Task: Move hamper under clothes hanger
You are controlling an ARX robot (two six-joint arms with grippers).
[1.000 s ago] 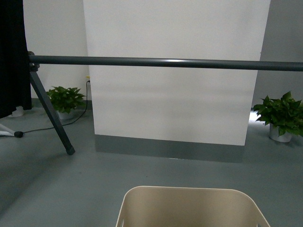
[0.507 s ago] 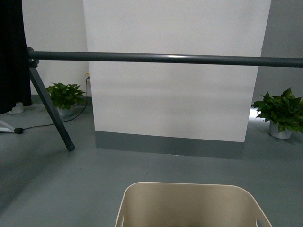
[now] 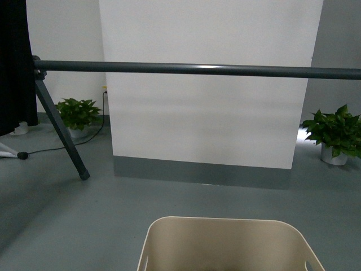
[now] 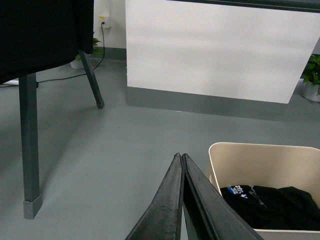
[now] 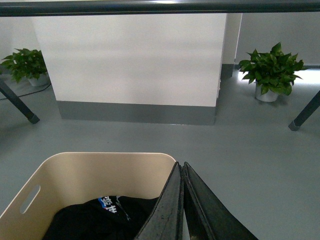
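The beige hamper [image 3: 225, 243] sits on the grey floor at the bottom of the front view, short of the clothes hanger's horizontal bar [image 3: 197, 69]. One splayed leg [image 3: 62, 135] shows at the left. The hamper holds a black garment [image 4: 272, 205]. My left gripper [image 4: 181, 157] is shut and empty, beside the hamper's [image 4: 260, 160] left wall. My right gripper [image 5: 180, 165] is shut and empty, beside the hamper's [image 5: 100, 172] right wall. Neither arm shows in the front view.
A white panel [image 3: 208, 113] with a grey base stands behind the bar. Potted plants stand at the left [image 3: 76, 116] and right [image 3: 335, 135]. A black cloth [image 3: 11, 62] hangs at far left. A grey post [image 4: 29, 155] stands left of my left gripper.
The view has advanced slightly: the hamper shows a little more of itself, and the bar sits a bit higher in the picture than one second ago.
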